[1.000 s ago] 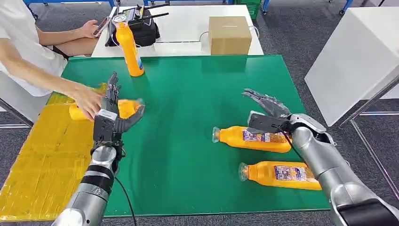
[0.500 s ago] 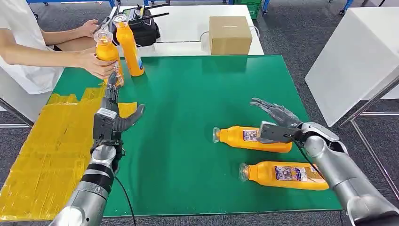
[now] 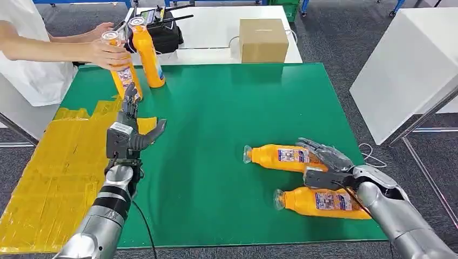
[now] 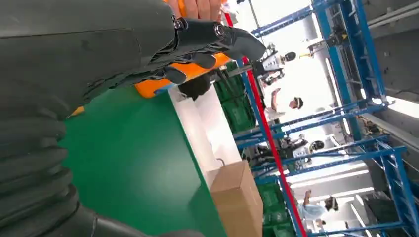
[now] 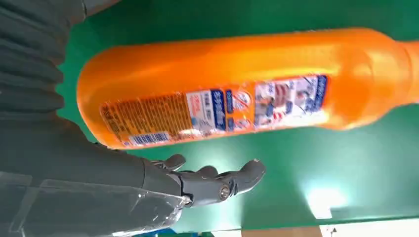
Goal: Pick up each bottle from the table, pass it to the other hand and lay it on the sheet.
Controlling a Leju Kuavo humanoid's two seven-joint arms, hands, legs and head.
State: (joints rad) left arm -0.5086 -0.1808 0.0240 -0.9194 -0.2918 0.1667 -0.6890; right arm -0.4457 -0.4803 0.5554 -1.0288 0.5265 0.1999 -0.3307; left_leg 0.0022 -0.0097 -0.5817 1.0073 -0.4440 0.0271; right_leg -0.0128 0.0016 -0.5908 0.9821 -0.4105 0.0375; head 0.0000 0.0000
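Two orange bottles lie on their sides on the green mat (image 3: 216, 118): a farther bottle (image 3: 281, 157) and a nearer bottle (image 3: 324, 202). My right hand (image 3: 327, 162) hovers over them with fingers spread, holding nothing; the right wrist view has one lying bottle (image 5: 242, 89) just past the hand (image 5: 207, 182). My left hand (image 3: 129, 132) stands upright and empty over the edge of the yellow sheet (image 3: 48, 178), fingers apart. A person's hand (image 3: 108, 54) holds a third bottle (image 3: 124, 73) upright at the far left, beside a standing fourth bottle (image 3: 148, 51).
A white table behind the mat carries a cardboard box (image 3: 263, 39) and a black device (image 3: 164, 32). Another white table (image 3: 405, 59) stands to the right. The person (image 3: 21, 48) leans in from the far left.
The person lifted a bottle off the sheet and stood it at the mat's far-left corner. My right hand moved nearer and lower, over the lying bottles. My left hand stayed put.
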